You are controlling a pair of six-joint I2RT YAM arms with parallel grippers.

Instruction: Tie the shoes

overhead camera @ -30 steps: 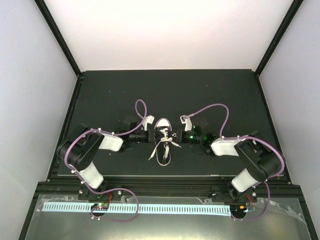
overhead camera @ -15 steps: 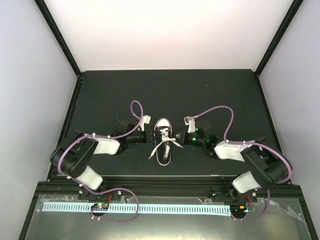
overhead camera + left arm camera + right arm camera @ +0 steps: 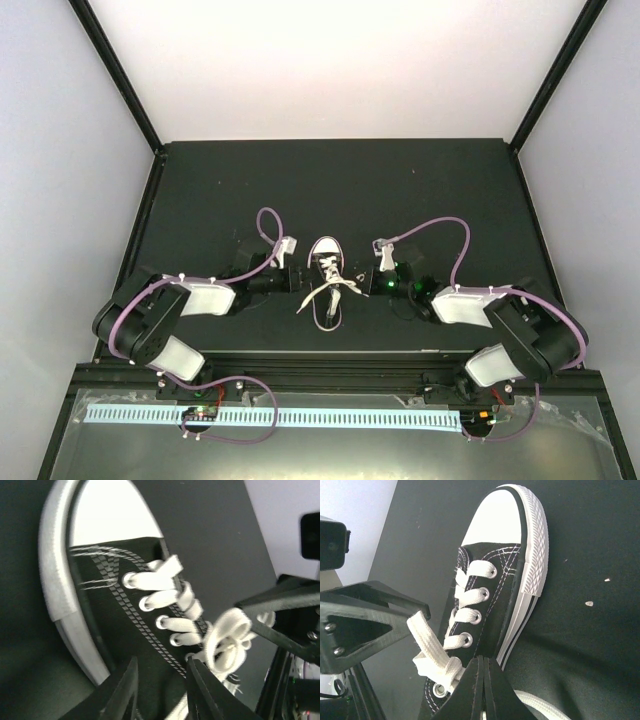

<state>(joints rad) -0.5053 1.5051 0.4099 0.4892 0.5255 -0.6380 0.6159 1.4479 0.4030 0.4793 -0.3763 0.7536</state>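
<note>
a: how wide is the left tool [image 3: 162, 666]?
b: partly spread. its two fingers [image 3: 120, 695] stand apart with a clear gap, and the black canvas of the sneaker [image 3: 492, 615] shows through it. the tips sit just at the shoe's side, by the lowest eyelets.
a: is it holding anything?
b: from the right wrist, a flat strip of lace [image 3: 427, 640] rises from the knot and touches its tip. i cannot tell whether it is gripped there.
a: and the right tool [image 3: 481, 662]?
b: pressed together, with only a thin seam between the fingers. it points at the other side of the sneaker, close to the sole edge.
a: is it pinching lace?
b: from the left wrist, a bunched loop [image 3: 227, 635] of the white laces [image 3: 475, 596] lies against its tip. the pinch point itself is hidden, so i cannot say.
a: where is the shoe?
b: it lies on the dark worktop [image 3: 420, 190] between the two tools, sole down. its white toe cap [image 3: 495, 515] points to the far side, away from the arm bases. the lacing is threaded through the eyelets, and loose white ends trail from the knot toward the near edge.
</note>
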